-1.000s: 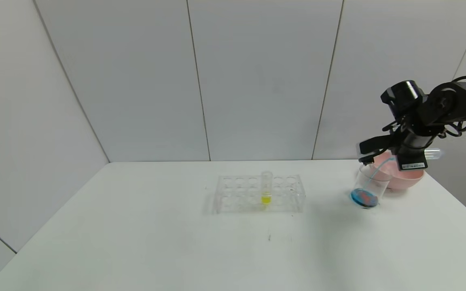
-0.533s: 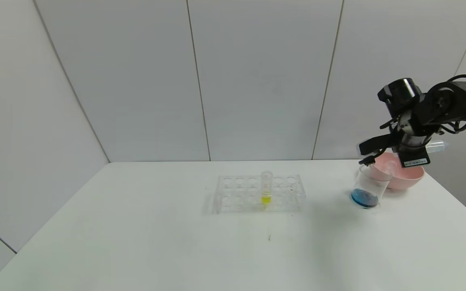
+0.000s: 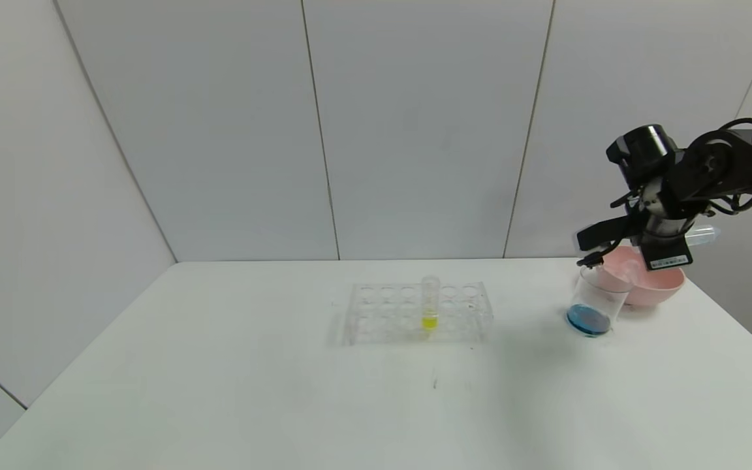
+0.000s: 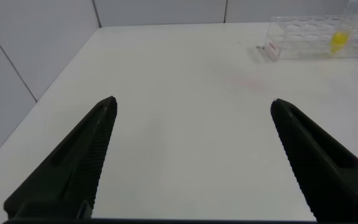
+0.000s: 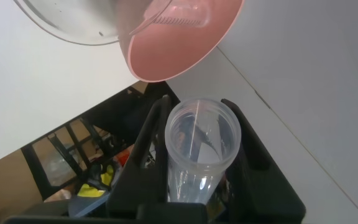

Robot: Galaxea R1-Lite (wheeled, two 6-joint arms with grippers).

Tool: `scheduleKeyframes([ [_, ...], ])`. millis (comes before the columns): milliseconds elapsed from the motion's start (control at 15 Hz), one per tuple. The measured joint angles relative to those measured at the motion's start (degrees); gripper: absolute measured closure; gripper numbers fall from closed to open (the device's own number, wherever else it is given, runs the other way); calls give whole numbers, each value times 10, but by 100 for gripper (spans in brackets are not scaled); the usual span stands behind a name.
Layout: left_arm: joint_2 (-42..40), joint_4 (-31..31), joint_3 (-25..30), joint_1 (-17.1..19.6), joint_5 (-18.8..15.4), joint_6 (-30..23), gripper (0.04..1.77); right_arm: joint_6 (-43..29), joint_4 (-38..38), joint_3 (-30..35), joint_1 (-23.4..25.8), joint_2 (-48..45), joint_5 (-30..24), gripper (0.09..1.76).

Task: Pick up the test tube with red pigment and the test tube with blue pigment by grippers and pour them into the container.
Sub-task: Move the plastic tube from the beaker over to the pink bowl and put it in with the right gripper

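Note:
My right gripper (image 3: 660, 238) hovers above the container (image 3: 604, 290) and the pink bowl. It is shut on a clear test tube (image 3: 704, 235) that lies almost level and looks empty. In the right wrist view the tube (image 5: 202, 134) sits between the two black fingers (image 5: 151, 134), its open mouth toward the camera. The container stands on the table with dark blue liquid (image 3: 588, 320) at its bottom. I see no tube with red pigment. My left gripper (image 4: 192, 104) is open over bare table and does not show in the head view.
A pink bowl (image 3: 660, 284) stands right behind the container, near the table's right edge. A clear rack (image 3: 415, 313) at the table's middle holds one tube of yellow liquid (image 3: 429, 303). The left wrist view shows the rack (image 4: 303, 43) far off.
A blue stream ran from the tube into the container a second ago and has stopped. The red patch in the liquid has gone dark blue. The right gripper has risen slightly.

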State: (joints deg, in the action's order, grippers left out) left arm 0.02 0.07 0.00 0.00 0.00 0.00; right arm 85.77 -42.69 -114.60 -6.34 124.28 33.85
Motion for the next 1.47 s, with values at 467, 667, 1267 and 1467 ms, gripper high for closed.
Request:
scheduleKeyframes([
  [467,0,0,0,0,0,0,5,-147,3,6,51,-29,-273,127],
  [667,0,0,0,0,0,0,5,-288,11,24,74,-50,-407,127],
  [1267,0,0,0,0,0,0,5,-671,584,368,95,-131,-558,127],
  [1467,0,0,0,0,0,0,5,-796,687,454,89,-159,-562,127],
])
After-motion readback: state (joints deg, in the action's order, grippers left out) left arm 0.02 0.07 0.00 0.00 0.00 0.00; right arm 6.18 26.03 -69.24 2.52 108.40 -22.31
